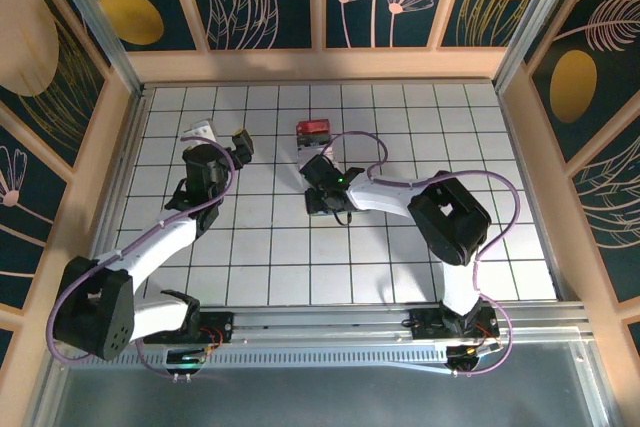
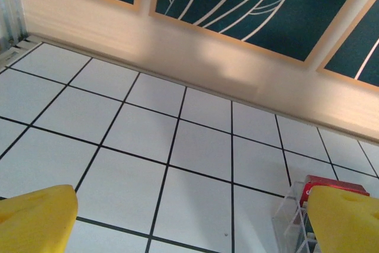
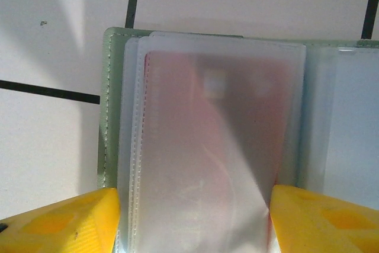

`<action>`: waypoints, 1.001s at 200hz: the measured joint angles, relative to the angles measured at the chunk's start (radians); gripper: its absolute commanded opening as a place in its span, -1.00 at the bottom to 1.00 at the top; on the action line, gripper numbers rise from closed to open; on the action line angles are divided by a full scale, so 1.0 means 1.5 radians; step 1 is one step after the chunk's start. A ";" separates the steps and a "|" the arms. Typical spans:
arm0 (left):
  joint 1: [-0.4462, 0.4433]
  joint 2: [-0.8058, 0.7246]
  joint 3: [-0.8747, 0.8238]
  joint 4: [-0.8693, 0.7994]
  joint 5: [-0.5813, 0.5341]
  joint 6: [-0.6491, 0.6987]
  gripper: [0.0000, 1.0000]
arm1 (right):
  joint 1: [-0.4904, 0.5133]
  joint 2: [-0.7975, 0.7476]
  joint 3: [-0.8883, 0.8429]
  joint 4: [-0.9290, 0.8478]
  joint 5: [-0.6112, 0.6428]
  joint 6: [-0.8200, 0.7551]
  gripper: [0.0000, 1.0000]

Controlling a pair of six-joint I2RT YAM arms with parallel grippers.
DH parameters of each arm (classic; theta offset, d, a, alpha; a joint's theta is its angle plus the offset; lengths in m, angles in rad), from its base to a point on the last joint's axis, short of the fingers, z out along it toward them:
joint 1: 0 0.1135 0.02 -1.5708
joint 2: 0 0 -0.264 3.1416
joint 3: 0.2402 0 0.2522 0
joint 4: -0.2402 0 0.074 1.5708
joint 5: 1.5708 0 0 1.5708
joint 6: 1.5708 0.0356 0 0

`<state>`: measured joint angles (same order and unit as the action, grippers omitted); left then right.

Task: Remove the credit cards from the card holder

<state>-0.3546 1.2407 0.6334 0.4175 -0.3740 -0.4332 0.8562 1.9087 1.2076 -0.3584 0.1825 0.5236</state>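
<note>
The pale grey-green bifold card holder (image 3: 109,117) is found lying open on the white gridded bench (image 3: 53,140). A red plastic credit card (image 3: 207,146) is seen inside a frosted clear sleeve (image 3: 289,69), so extraction is judged barely begun. Next, the card's edge must be caught and slid out while the holder is kept down. The right fingers (image 3: 59,223) are spread part-way, one at either side of that sleeve; nothing is pinched, and contact cannot be told. The left fingers (image 2: 35,217) are spread wide and empty.
</note>
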 measured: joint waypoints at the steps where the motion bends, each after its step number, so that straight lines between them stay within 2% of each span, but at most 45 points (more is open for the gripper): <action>1: 0.000 0.000 0.000 0.000 0.000 0.000 0.97 | 0.000 0.000 0.000 0.000 0.000 0.000 0.29; 61: 0.000 0.005 0.000 0.001 0.014 -0.004 0.97 | -0.008 -0.011 -0.021 0.030 -0.042 -0.028 0.07; 111: 0.000 0.006 0.000 0.001 0.020 -0.008 0.98 | -0.012 -0.038 -0.061 0.078 -0.123 -0.079 -0.09; 149: 0.000 0.006 0.000 0.001 0.023 -0.012 0.98 | -0.012 -0.061 -0.085 0.087 -0.168 -0.106 -0.07; 200: 0.000 0.006 0.000 0.001 0.025 -0.012 0.98 | -0.017 -0.067 -0.087 0.077 -0.168 -0.106 0.03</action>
<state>-0.3546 1.2503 0.6334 0.4191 -0.3370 -0.4507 0.8314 1.8084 1.0775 -0.2432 -0.0692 0.3649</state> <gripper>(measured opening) 0.988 0.507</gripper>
